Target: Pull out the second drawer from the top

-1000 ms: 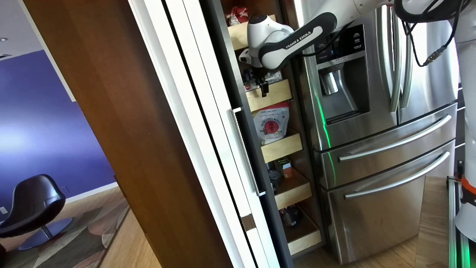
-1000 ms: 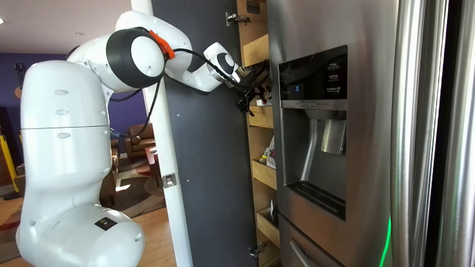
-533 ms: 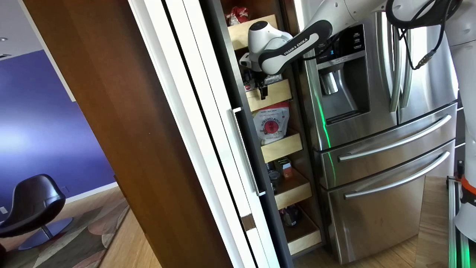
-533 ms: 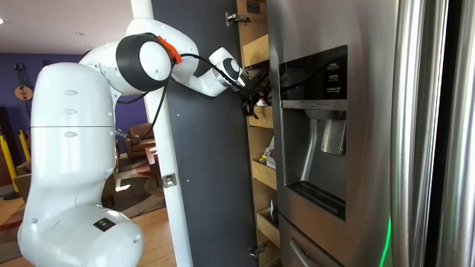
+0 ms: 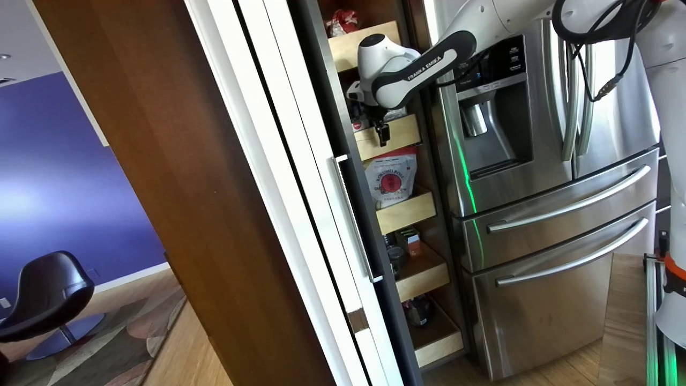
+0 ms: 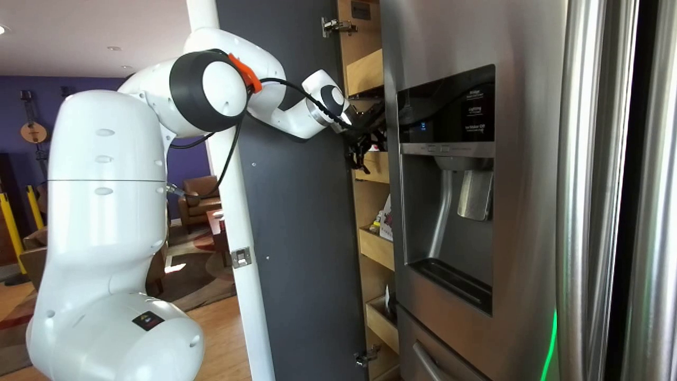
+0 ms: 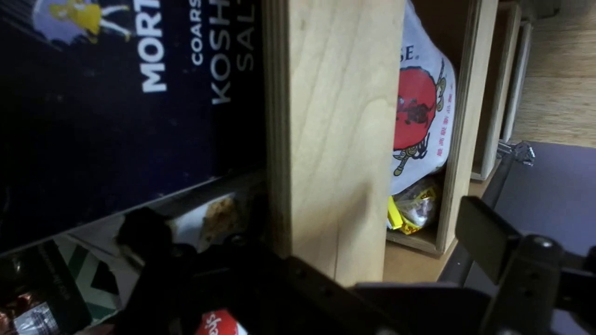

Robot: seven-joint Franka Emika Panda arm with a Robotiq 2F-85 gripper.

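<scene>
since one second ago, the white arm (image 6: pixel 293 121) has come a little lower, and the claw (image 7: pixel 309 228) is now somewhat further down before the second drawer (image 5: pixel 404 134). this drawer itself looks unmoved; it sits in the tall cabinet (image 5: pixel 446 230), directly under the top drawer (image 5: pixel 362 45) that is seen in an exterior view, and above the third drawer (image 5: pixel 407 213). the two fingers (image 7: pixel 486 237) of the claw stand wide apart. in the wrist view the wooden front of the second drawer appears between them, with one finger seen before the contents and the other beside the corner of the third drawer; whether either one touches the wood, i cannot tell. inside the second drawer there is a dark box of kosher salt (image 7: pixel 139 116). the third drawer carries a white bag (image 5: pixel 391 179) with a red round mark. the cabinet door (image 6: pixel 301 238) stands open, and the fridge (image 5: pixel 536 311) is just beside the cabinet.
</scene>
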